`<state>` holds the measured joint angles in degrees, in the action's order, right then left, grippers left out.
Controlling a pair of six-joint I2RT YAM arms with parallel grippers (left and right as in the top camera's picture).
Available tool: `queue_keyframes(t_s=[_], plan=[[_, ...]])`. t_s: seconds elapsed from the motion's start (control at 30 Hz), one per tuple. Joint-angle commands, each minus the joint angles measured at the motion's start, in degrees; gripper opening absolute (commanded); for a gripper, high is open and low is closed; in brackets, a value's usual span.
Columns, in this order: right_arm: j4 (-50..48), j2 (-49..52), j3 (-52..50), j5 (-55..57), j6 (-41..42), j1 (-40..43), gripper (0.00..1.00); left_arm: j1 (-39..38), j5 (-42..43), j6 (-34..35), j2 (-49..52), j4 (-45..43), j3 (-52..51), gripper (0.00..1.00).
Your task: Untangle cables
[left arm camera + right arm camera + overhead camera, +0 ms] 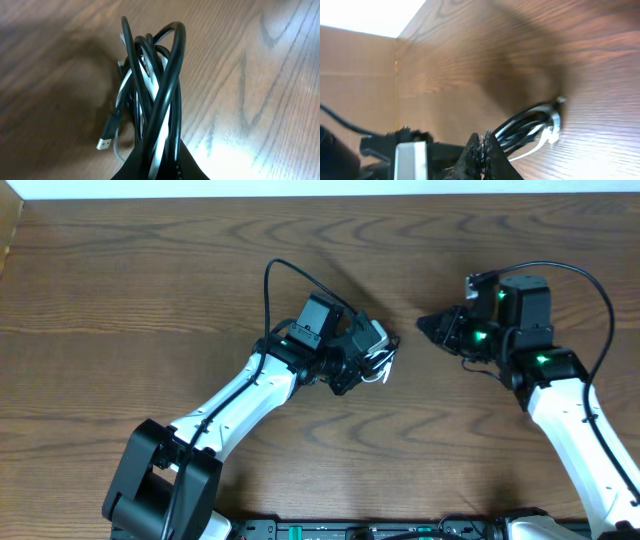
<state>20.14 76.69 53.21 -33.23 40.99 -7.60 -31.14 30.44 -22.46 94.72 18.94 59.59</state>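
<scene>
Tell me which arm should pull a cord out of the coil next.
Right, probably. The left gripper is clamped on the black-and-white cable coil, anchoring it. The right gripper is shut, empty and pointing toward the coil from beside it.

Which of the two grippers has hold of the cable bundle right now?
The left gripper: it is shut on the black-and-white cables. The right gripper is shut too, but on nothing, its tip apart from the bundle.
</scene>
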Motion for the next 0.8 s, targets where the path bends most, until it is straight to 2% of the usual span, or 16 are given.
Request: queue_keyframes(t_s=[0.0, 0.13, 0.17, 0.27, 0.33, 0.37, 0.5, 0.77], plan=[[2.16, -1.36, 0.81, 2.29, -2.97, 0.81, 0.01, 0.31, -0.48, 0.28, -2.36, 0.22, -0.28, 0.08], [7.15, -1.36, 0.79, 6.43, -3.54, 0.39, 0.02, 0.31, 1.31, 0.59, -5.31, -0.74, -0.22, 0.08], [7.58, -1.36, 0.79, 6.60, -3.85, 0.42, 0.08, 0.31, 2.32, 0.79, -6.40, -1.18, -0.22, 0.08], [7.50, -1.36, 0.79, 6.05, -4.00, 0.37, 0.14, 0.31, 4.07, 1.18, -9.38, -1.90, -0.22, 0.08], [7.37, -1.36, 0.79, 5.64, -3.96, 0.28, 0.30, 0.31, 4.11, 2.03, -11.08, -1.95, -0.22, 0.08], [7.37, -1.36, 0.79, 5.66, -3.98, 0.15, 0.43, 0.31, 4.15, 2.54, -11.61, -1.92, -0.22, 0.08], [6.80, -1.36, 0.79, 5.75, -4.00, -0.94, 0.67, 0.31, 8.90, 3.08, -13.31, -1.92, -0.22, 0.08], [5.31, -1.36, 0.79, 5.70, -3.98, -3.54, 0.86, 0.31, 15.56, 3.30, -13.62, -1.92, -0.22, 0.08]])
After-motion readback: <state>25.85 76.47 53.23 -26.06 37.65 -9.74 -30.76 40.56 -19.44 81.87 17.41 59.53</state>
